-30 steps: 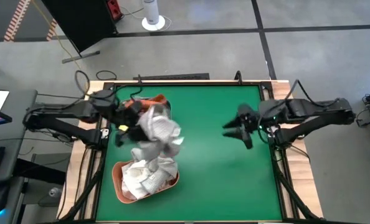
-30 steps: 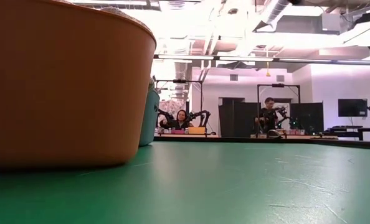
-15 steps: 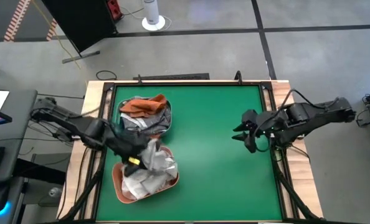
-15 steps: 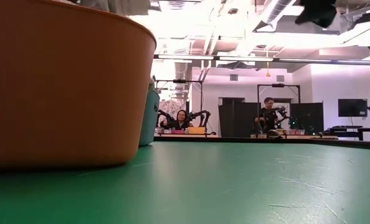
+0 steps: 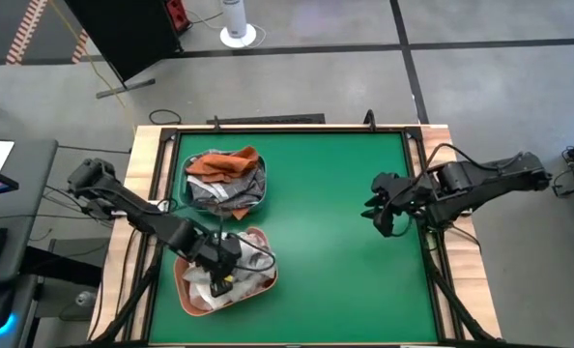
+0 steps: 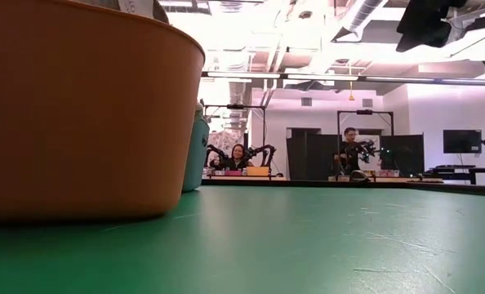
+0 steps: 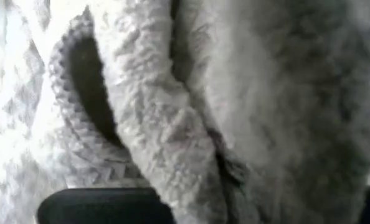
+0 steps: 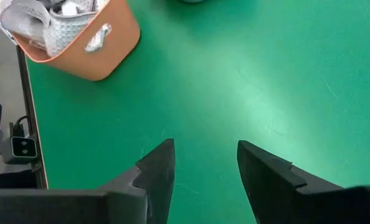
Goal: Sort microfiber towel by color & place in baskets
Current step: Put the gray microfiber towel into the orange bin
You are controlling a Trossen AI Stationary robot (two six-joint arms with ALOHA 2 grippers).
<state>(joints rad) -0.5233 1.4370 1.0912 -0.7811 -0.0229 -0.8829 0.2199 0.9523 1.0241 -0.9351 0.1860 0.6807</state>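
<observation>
The salmon basket (image 5: 183, 280) stands near the table's front left and is heaped with pale checked towels (image 5: 210, 290). My left gripper (image 5: 224, 275) reaches down into it, shut on a pale grey fluffy towel (image 7: 247, 106). Behind it, the teal basket (image 5: 264, 193) holds a rust orange towel (image 5: 219, 162) and grey ones (image 5: 231, 190). My right gripper (image 8: 203, 168) hangs open above the bare mat at the table's right, holding nothing. My left gripper is shut on the pale grey towel (image 7: 191, 143). The bunched cloth fills the wrist view and hides the fingertips, so the part held cannot be told. The fingers come steeply from above, slanting from the table's left. The towel lies crumpled on the pale towels in the salmon basket.
The green mat (image 5: 335, 251) lies bare between the baskets and my right gripper. In the low view the salmon basket's wall (image 6: 79, 114) fills the left, with the teal basket (image 6: 196, 155) behind it. People sit at other stations far behind the table.
My left gripper has swung from above the teal basket toward the table's near edge, tipped steeply down, and sunk into the salmon basket. The pale towel that hung below it is now bunched in that basket. My right gripper has tipped downward and sunk a little, staying open.
</observation>
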